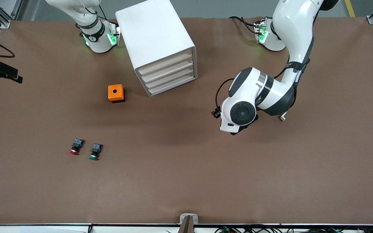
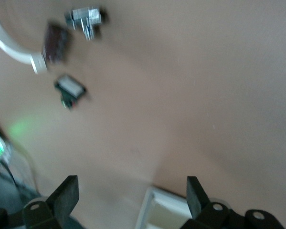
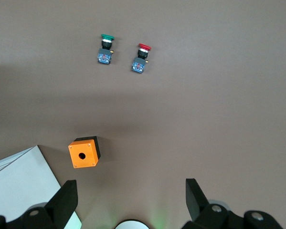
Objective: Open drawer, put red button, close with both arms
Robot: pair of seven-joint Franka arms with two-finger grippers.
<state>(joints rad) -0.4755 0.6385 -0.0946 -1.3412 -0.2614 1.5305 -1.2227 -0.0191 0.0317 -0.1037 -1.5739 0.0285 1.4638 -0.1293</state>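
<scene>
The red button lies on the brown table near the right arm's end, beside the green-capped switch. It also shows in the right wrist view. The white drawer cabinet stands near the robots' bases, its several drawers all shut. My left gripper is open and empty, over the table beside the cabinet's corner; the left arm's wrist hides it in the front view. My right gripper is open and empty, high over the table near its base.
An orange box with a round hole on top sits beside the cabinet, toward the right arm's end. It shows in the right wrist view too. A clamp sits at the table's edge nearest the front camera.
</scene>
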